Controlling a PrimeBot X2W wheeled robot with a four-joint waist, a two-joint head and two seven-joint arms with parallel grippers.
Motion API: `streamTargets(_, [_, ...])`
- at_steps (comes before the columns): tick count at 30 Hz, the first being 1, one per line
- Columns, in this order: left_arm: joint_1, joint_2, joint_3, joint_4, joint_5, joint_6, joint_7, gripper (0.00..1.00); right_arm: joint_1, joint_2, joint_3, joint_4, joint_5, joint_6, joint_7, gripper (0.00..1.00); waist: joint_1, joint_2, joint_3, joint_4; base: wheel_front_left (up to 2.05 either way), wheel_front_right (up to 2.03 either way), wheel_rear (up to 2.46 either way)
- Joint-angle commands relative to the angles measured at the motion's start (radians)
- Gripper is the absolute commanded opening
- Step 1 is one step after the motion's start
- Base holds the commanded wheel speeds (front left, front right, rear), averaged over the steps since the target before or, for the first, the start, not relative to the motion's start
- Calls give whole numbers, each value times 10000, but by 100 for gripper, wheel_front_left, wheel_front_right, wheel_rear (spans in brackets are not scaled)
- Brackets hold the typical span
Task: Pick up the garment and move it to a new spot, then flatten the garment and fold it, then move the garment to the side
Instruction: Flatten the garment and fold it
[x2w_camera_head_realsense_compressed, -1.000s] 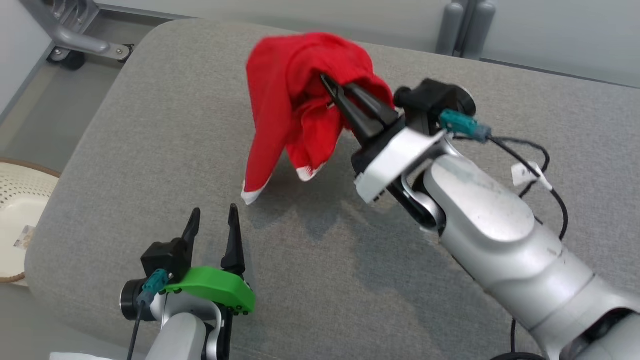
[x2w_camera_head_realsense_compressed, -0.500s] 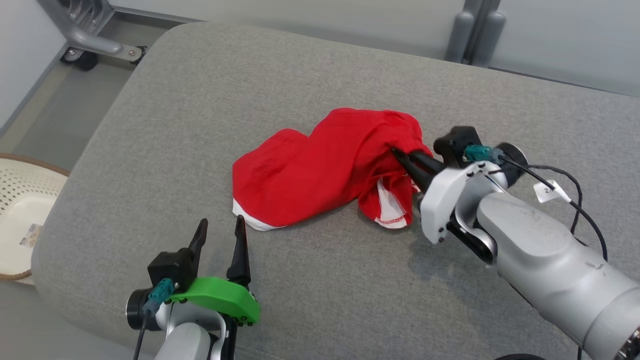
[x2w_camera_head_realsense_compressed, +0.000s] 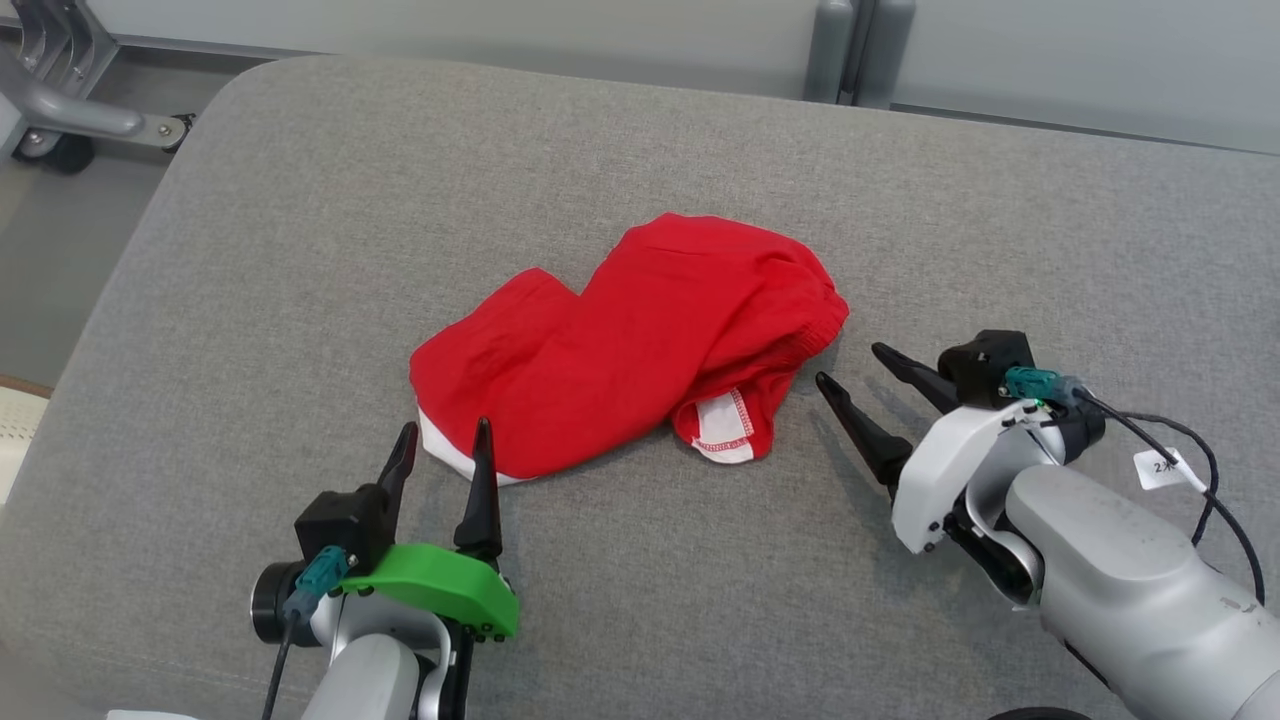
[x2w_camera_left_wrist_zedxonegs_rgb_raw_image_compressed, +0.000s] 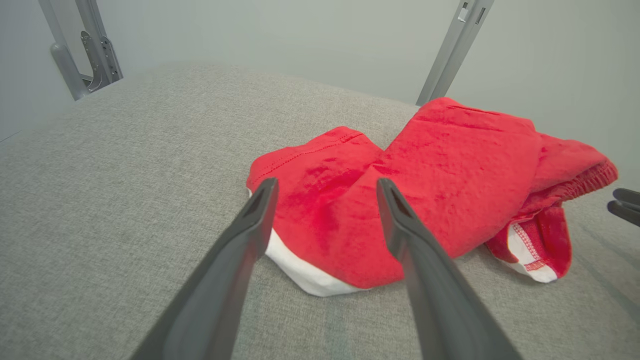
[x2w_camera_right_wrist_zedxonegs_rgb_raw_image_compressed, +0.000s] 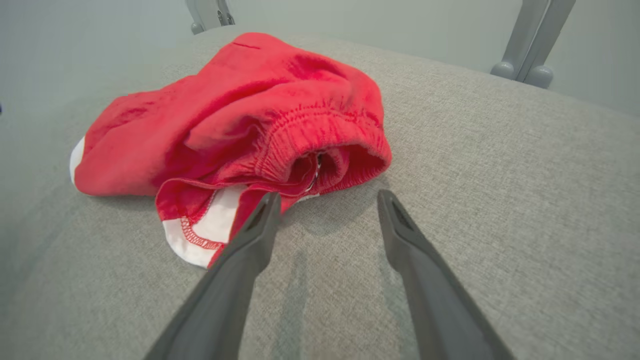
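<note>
**A:** Garment, position?
**B:** Red garment (x2w_camera_head_realsense_compressed: 640, 330) lies in a loose heap about the middle of the grey cushion (x2w_camera_head_realsense_compressed: 300, 200). Its long way runs from near left to far right, and it rests on the fabric all along.

**A:** Detail on the cloth?
**B:** White hem (x2w_camera_head_realsense_compressed: 440, 455) at the near left end. At the right end there is a gathered elastic waistband (x2w_camera_right_wrist_zedxonegs_rgb_raw_image_compressed: 320, 135), bunched and rolled over. Nearer than that, a flap (x2w_camera_head_realsense_compressed: 722, 432) is turned out, white inside, with red stitching along the edge.

**A:** Left hand?
**B:** Left hand (x2w_camera_head_realsense_compressed: 445, 428) is open, fingers spread and pointing away toward the garment's near left end. One fingertip (x2w_camera_head_realsense_compressed: 483, 450) overlaps the white hem in the head view; whether it touches or sits above it, cannot tell. It grips nothing. Green cover (x2w_camera_head_realsense_compressed: 430, 590) on its wrist.

**A:** Right hand?
**B:** Right hand (x2w_camera_head_realsense_compressed: 850, 364) is open too, fingers well spread, empty. The tips point left at the waistband end, just beside it, with a strip of bare cushion between in the head view. The arm comes in low from the near right, with a small white tag (x2w_camera_head_realsense_compressed: 1160, 467) by its wrist.

**A:** Surroundings?
**B:** Metal frame with a wheel (x2w_camera_head_realsense_compressed: 60, 120) on the floor, far left. Two grey posts (x2w_camera_head_realsense_compressed: 845, 50) past the cushion's far edge, pale wall behind.
</note>
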Motion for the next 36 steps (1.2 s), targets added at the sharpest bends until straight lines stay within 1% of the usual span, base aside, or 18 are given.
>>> streamTargets(1, [15, 30, 27, 28, 68, -59, -24, 100, 301, 46, -145, -163, -15, -10, -81, 100, 0, -1, -48, -31, 0, 0, 0])
streamTargets(9, [69, 30, -77, -19, 28, -55, -24, 100, 880, 280, -1201, -992, -590, -10, -83, 100, 0, -1, 42, 129, 0, 0, 0])
streamTargets(16, [57, 30, -115, -8, -18, -59, -24, 100, 1006, 476, -1718, -899, -862, -10, -86, 100, 0, -1, 128, 331, 0, 0, 0])
streamTargets(25, [-9, 29, -150, -56, -72, -3, -24, 100, 996, 709, -2071, -502, -986, -10, -85, 100, 0, -1, 248, 500, 0, 0, 0])
streamTargets(27, [-5, 28, -150, -70, -77, 6, -24, 100, 1026, 713, -2178, -587, -1019, -10, -85, 100, 0, -1, 266, 507, 0, 0, 0])
streamTargets(28, [-1, 28, -157, -80, -68, 13, -24, 100, 1042, 727, -2221, -666, -1022, -9, -85, 84, 0, -1, 275, 508, 0, 0, 0])
streamTargets(29, [2, 28, -165, -92, -70, 9, -24, 100, 1021, 731, -2284, -770, -1075, -9, -87, 63, 0, -1, 284, 509, 0, 0, 0])
streamTargets(30, [5, 28, -172, -103, -81, 8, -24, 100, 1041, 754, -2323, -838, -1090, -10, -86, 32, 0, -1, 286, 508, 0, 0, 0])
streamTargets(31, [8, 28, -171, -114, -96, 12, -24, 100, 1052, 774, -2392, -940, -1123, -9, -86, 4, 0, -1, 289, 501, 0, 0, 0])
streamTargets(32, [0, 28, -176, -121, -112, 15, -25, 100, 1053, 786, -2435, -1019, -1170, -10, -86, 0, 0, -1, 296, 496, 0, 0, 0])
streamTargets(36, [-36, 29, -192, -126, -123, 19, -25, 100, 948, 889, -2621, -1335, -1258, -9, -86, 0, 0, -1, 270, 498, 0, 0, 0])
